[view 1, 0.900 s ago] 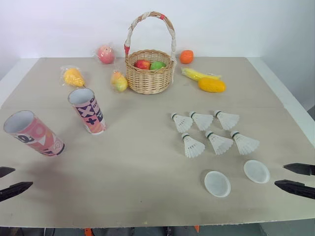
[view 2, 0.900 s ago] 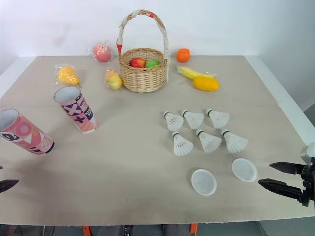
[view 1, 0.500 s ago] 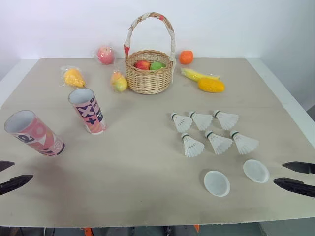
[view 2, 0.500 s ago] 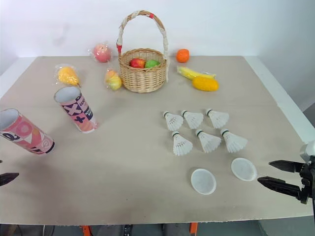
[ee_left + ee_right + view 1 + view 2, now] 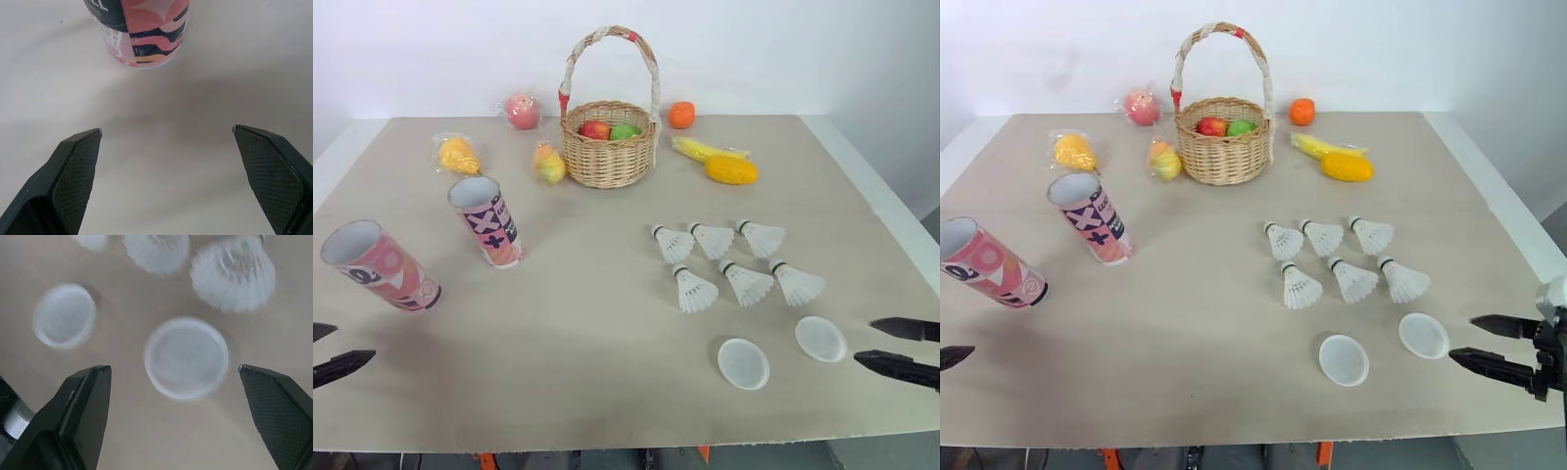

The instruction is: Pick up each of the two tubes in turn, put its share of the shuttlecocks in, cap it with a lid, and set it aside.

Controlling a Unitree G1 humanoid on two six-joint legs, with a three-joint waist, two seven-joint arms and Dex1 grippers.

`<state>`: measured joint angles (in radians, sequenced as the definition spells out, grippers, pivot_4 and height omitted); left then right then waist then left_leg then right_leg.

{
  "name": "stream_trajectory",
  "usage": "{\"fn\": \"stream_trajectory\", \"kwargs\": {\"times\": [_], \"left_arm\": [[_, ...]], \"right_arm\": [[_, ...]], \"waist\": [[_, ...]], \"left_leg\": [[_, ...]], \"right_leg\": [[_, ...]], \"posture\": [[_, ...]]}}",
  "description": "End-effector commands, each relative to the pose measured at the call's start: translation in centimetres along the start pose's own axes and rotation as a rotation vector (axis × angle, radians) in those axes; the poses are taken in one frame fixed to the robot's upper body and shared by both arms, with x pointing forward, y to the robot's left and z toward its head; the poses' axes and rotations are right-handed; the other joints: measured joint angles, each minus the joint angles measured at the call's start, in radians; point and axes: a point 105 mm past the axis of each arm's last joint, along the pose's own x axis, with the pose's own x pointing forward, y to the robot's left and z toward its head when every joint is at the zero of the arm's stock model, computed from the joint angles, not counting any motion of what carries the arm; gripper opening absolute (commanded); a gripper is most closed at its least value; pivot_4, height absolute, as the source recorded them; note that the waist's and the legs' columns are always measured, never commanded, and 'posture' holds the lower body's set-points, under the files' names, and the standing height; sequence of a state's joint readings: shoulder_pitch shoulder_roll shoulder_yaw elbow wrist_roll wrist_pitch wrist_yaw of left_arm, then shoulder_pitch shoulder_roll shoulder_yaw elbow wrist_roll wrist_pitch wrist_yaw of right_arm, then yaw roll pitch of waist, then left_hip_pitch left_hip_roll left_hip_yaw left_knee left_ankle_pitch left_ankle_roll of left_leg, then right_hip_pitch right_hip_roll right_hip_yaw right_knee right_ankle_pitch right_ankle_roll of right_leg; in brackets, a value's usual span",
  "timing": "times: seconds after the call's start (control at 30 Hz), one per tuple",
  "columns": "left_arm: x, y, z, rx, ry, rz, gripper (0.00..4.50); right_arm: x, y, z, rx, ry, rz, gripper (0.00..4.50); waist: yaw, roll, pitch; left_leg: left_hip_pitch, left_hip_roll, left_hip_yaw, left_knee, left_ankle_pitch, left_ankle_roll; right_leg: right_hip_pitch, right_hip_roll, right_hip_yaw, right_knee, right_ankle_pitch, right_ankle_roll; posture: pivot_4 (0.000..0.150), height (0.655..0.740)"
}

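My left gripper (image 5: 352, 342) is wide open and empty, near the pink tube (image 5: 382, 266); the second tube (image 5: 489, 220) is farther in. My right gripper (image 5: 864, 340) is wide open and empty too (lid (image 5: 820, 339) just beside it). The other lid (image 5: 744, 363) and six shuttlecocks (image 5: 744, 284) are close by.

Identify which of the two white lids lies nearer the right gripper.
The right-hand lid: it lies just off the fingertips of the open right gripper, while the other lid sits further to the robot's left, away from it.
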<state>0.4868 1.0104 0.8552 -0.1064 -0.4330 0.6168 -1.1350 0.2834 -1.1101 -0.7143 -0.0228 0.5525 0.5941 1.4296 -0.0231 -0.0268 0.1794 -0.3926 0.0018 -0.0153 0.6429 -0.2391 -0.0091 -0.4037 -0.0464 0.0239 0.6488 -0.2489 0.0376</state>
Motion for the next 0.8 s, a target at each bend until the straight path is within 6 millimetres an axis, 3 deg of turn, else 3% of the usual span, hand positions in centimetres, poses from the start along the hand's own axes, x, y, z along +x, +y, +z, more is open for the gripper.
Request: {"fn": "stream_trajectory", "kwargs": {"times": [0.03, 0.23, 0.3, 0.43, 0.6, 0.7, 0.8], "left_arm": [[-1.2, 0.2, 0.9, 0.002, -0.102, 0.055, 4.5], [1.3, -1.0, 0.2, -0.033, -0.247, 0.126, 4.5], [2.0, -1.3, 0.3, -0.047, -0.299, 0.153, 4.5], [2.9, -1.4, 0.5, -0.056, -0.413, 0.218, 4.5], [5.6, -2.3, 1.4, -0.117, -0.563, 0.292, 4.5], [7.4, -2.9, 1.0, -0.16, -0.568, 0.29, 4.5], [7.9, -2.3, 1.2, -0.198, -0.598, 0.316, 4.5]], "right_arm": [[1.0, 2.3, 5.0, -0.128, -0.11, 0.112, 4.44], [7.6, 9.3, 14.5, -0.346, -0.487, 0.38, 4.44], [9.9, 11.1, 16.2, -0.363, -0.551, 0.448, 4.44], [13.1, 13.1, 17.6, -0.346, -0.613, 0.531, 4.44], [17.3, 14.9, 16.8, -0.393, -0.578, 0.626, 4.44], [18.6, 15.1, 16.9, -0.42, -0.581, 0.648, 4.44], [19.1, 15.4, 17.2, -0.433, -0.595, 0.664, 4.44]], "waist": [[-0.001, 0.0, 0.0], [0.0, -0.001, 0.0], [0.002, -0.003, -0.001], [0.011, -0.007, -0.003], [0.009, -0.008, -0.004], [0.005, -0.009, -0.005], [0.004, -0.008, -0.005]], "left_leg": [[0.0, 0.001, 0.0, 0.0, 0.0, 0.0], [0.002, 0.014, 0.005, 0.007, 0.0, -0.001], [0.001, 0.019, 0.005, 0.011, 0.0, -0.002], [-0.001, 0.021, 0.007, 0.012, 0.001, -0.003], [-0.003, 0.02, 0.011, 0.013, 0.001, -0.003], [-0.003, 0.019, 0.013, 0.014, 0.001, -0.003], [-0.003, 0.02, 0.012, 0.014, 0.001, -0.003]], "right_leg": [[0.0, 0.001, 0.0, 0.0, 0.0, 0.0], [0.0, 0.009, 0.002, 0.0, 0.008, -0.006], [0.0, 0.014, 0.002, 0.001, 0.01, -0.01], [-0.001, 0.019, 0.001, 0.001, 0.013, -0.01], [-0.003, 0.014, 0.002, 0.0, 0.018, -0.013], [-0.003, 0.014, 0.004, 0.0, 0.02, -0.011], [-0.003, 0.016, 0.004, 0.0, 0.021, -0.012]], "posture": [[0.15, 0.74], [0.15, 0.74], [0.15, 0.74], [0.15, 0.74], [0.15, 0.74], [0.15, 0.74], [0.15, 0.74]]}}
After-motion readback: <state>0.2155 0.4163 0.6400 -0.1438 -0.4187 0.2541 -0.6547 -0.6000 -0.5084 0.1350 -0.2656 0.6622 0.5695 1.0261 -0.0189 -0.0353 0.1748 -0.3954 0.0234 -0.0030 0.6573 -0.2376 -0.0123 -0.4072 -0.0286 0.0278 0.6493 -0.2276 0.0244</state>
